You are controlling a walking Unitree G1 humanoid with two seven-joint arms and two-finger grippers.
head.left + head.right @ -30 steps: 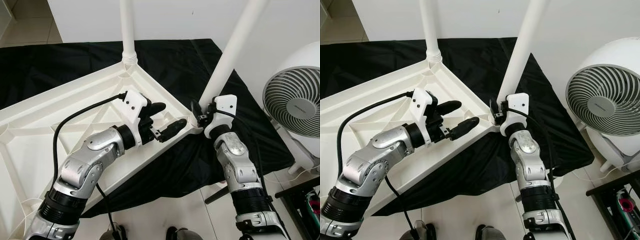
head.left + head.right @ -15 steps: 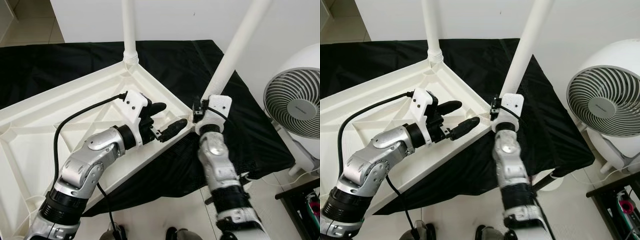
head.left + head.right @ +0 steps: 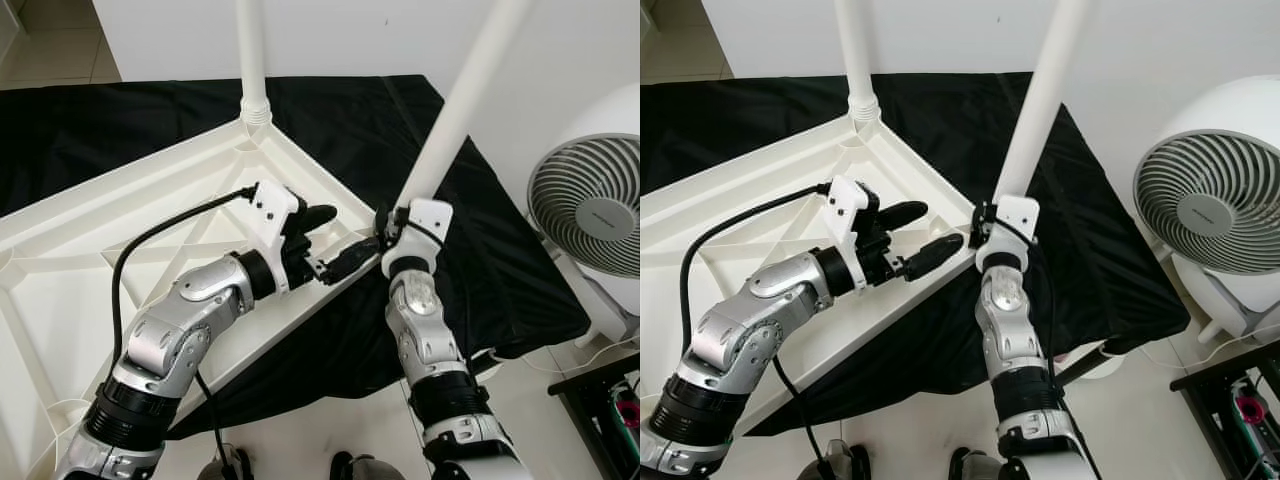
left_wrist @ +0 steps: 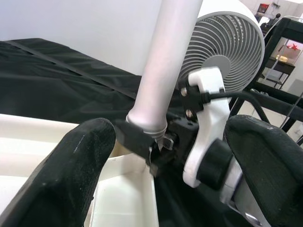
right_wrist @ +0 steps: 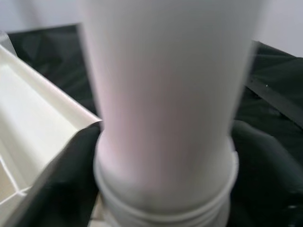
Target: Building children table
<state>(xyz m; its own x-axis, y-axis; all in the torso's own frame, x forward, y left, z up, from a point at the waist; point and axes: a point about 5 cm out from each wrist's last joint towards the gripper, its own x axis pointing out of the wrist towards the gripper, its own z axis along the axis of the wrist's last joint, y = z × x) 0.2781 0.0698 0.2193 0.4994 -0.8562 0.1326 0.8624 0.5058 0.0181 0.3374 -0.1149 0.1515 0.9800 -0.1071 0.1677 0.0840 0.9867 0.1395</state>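
A white children's table top (image 3: 120, 185) lies upside down on a black cloth (image 3: 100, 120). One white leg (image 3: 250, 60) stands in its far corner. A second white leg (image 3: 455, 110) leans up from the near right corner. My right gripper (image 3: 385, 225) is shut on this leg's threaded base, and the right wrist view shows the leg (image 5: 165, 94) between both fingers (image 5: 61, 179). My left gripper (image 3: 335, 240) is open, hovering over the table top's rim just left of that corner. The left wrist view looks at the leg (image 4: 165, 61) and the right gripper (image 4: 151, 146).
A white round fan (image 3: 590, 205) stands on the floor to the right, close to the cloth's edge. A dark rack (image 3: 600, 385) is at the lower right. A white wall runs behind the cloth.
My right forearm has swung left beneath the leg's base while the gripper stays on the leg. The leg leans slightly more to the left. The left arm has barely moved.
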